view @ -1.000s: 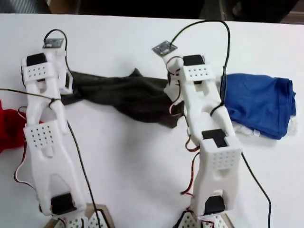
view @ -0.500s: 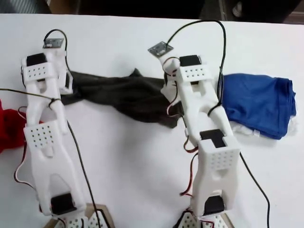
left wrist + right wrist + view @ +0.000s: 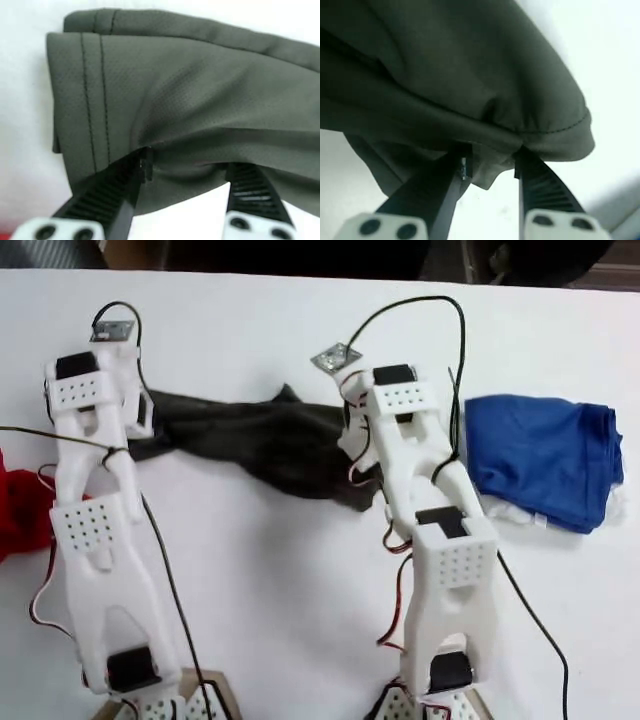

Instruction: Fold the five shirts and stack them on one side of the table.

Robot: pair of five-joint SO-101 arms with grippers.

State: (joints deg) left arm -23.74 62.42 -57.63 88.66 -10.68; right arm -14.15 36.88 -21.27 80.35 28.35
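My left gripper (image 3: 187, 167) is clamped on a bunched hem of the dark grey fabric shirt (image 3: 260, 435). My right gripper (image 3: 492, 152) pinches a fold at its opposite end, so the shirt lies stretched across the white tabletop (image 3: 280, 580) between my two arms. A folded blue cloth shirt (image 3: 545, 455) lies just beside my right arm, and a crumpled red cloth shirt (image 3: 20, 505) lies at the edge beyond my left arm.

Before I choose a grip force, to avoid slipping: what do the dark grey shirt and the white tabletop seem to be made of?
Dark grey shirt: probably a thin synthetic knit, matte; a fine pinhole texture and a double-stitched hem show. White tabletop: smooth and plain, perhaps laminate, but the look leaves it open.
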